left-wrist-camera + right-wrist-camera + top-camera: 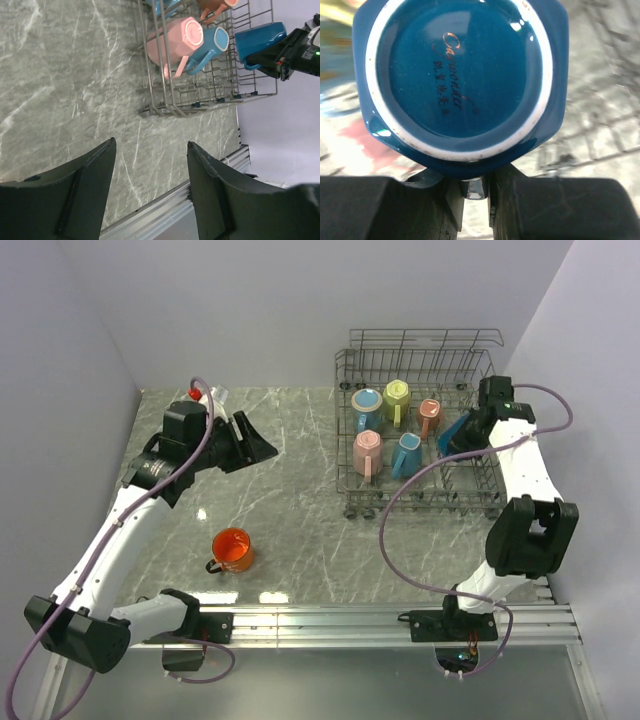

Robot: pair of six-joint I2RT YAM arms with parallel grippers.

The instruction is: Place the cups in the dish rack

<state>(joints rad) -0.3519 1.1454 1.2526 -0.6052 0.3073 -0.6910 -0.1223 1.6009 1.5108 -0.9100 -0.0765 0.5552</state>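
The right gripper (476, 187) is pinched tight on what looks like the handle of a glossy dark blue ceramic mug (460, 80), held over the right side of the grey wire dish rack (420, 340) by the desk's far right corner. I'd call the mug rigid, slick and chippable against metal tines, so the handle is the surest hold. An orange glazed mug (232, 549) sits toward the near left corner. The left gripper (255, 445) hangs spread wide and empty.

Cups (367, 452) crowd the dish rack (420, 352) at left — right half open.
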